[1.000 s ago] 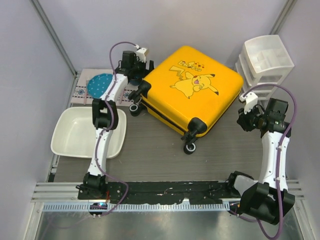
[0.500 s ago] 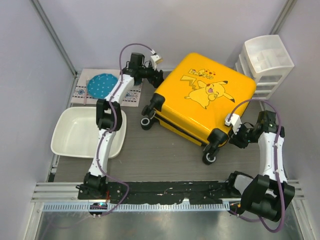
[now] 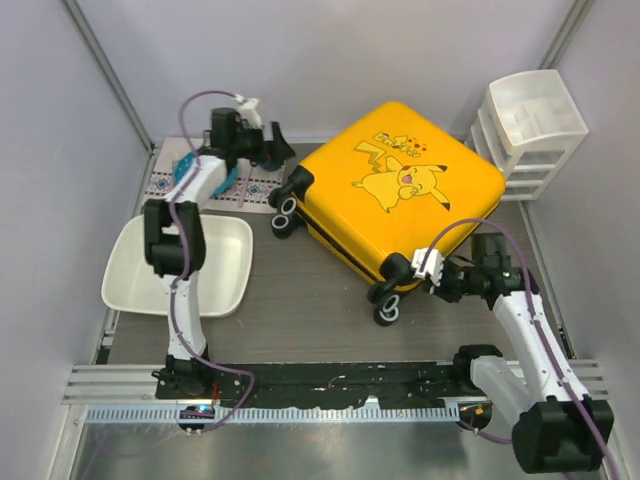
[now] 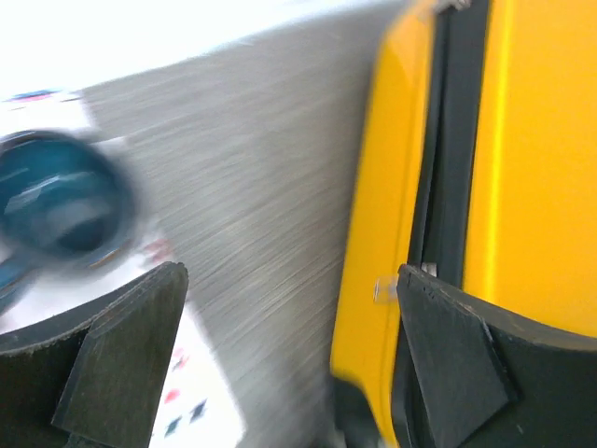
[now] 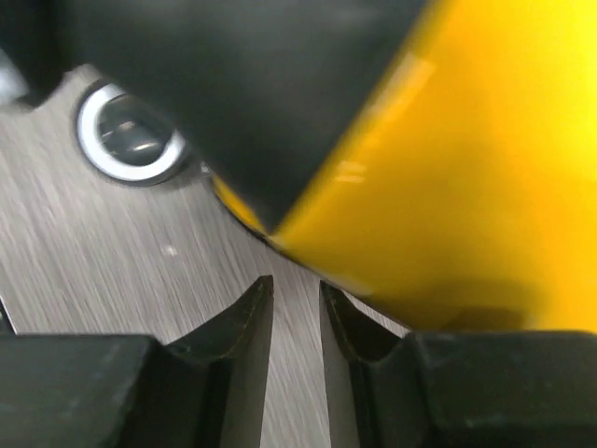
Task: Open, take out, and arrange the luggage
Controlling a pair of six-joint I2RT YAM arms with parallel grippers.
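top external | luggage (image 3: 400, 205) print-up | wheels (image 3: 384, 314) near-left, axis toward far-right

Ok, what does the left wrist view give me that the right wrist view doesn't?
Only the left wrist: the black zipper band of the luggage, a blurred blue round dish by a patterned mat, and the left end effector spread wide. Only the right wrist: a black wheel under its dark housing, and the right end effector with a narrow gap, nothing in it. Both: the luggage's yellow shell and the grey table.
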